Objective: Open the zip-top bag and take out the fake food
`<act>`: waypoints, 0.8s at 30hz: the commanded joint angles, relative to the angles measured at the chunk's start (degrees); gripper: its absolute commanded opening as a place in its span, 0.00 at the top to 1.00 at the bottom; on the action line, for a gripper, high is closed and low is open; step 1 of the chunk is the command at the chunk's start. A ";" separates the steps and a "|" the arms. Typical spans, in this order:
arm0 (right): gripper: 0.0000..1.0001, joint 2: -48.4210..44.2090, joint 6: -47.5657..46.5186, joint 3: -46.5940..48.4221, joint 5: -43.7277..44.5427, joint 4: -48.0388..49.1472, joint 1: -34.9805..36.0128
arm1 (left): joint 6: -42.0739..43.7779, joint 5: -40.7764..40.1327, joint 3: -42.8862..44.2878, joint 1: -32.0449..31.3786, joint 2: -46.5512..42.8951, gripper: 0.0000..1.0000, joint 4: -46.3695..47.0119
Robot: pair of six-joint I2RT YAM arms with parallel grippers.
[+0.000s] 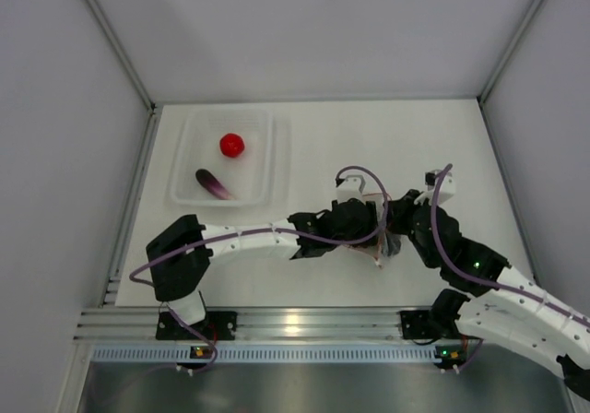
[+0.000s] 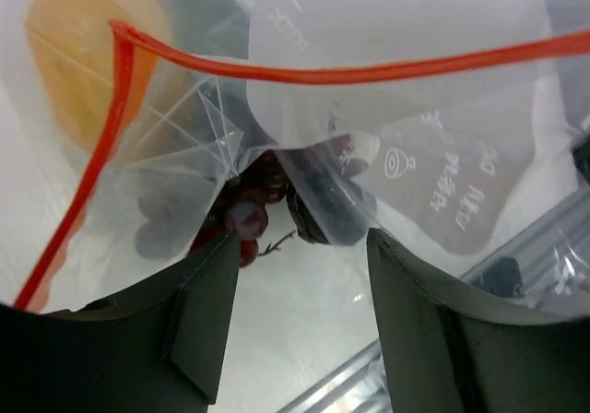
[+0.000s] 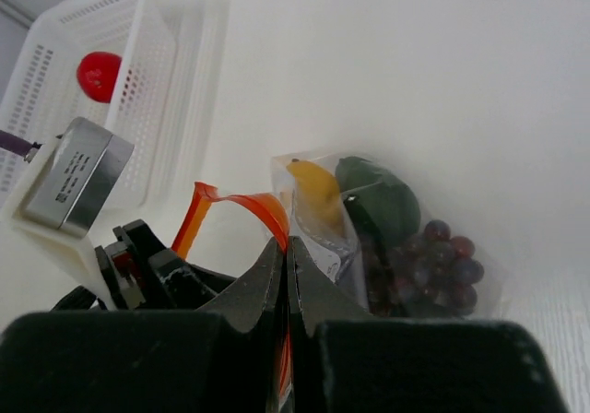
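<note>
Two grippers meet at the same spot, right of centre on the table point(image 1: 387, 146). The right gripper point(image 3: 288, 247) is pressed fully closed on the red-orange zipper strip point(image 2: 369, 70) of the zip-top bag point(image 3: 406, 247), pinching one edge of the bag's mouth. The left gripper point(image 2: 302, 238) faces the bag with its jaws apart. Bare table shows through the gap, and nothing is seen clamped between the tips. Just past those tips, behind crinkled clear film, sit the dark purple grape bunch point(image 2: 244, 218) and a dark rounded piece beside it. The strip loops wide above them, so the mouth of the bag is parted. A white label point(image 2: 452, 182) with print covers part of the bag's wall.

From the right wrist view, the bag lies on the table holding the yellow lemon point(image 3: 313, 196), the dark green oval point(image 3: 383, 201) and the grapes, packed touching one another.

Well apart, toward the far left, stands the tray point(image 1: 184, 169), with the red tomato point(image 1: 231, 144) and the purple eggplant point(image 1: 214, 184) lying in it, apart from each other.
</note>
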 commanded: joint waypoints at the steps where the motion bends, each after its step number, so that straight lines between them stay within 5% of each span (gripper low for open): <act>1: 1.00 -2.16 1.05 -1.63 4.28 -2.92 -0.36 | -1.03 -1.39 4.21 -0.02 3.66 0.38 2.23; 11: 1.00 -4.98 0.79 -2.78 2.70 -5.46 -0.27 | 2.04 -14.15 4.74 0.07 6.04 0.30 -5.95; 13: 1.00 -5.16 0.61 -2.86 2.61 -5.90 -0.36 | 5.81 -11.96 5.35 0.07 6.04 0.23 -5.87; 24: 1.00 -3.93 -5.89 3.11 -3.10 -8.36 -0.36 | 20.40 -1.23 8.69 -1.16 7.97 0.24 -5.34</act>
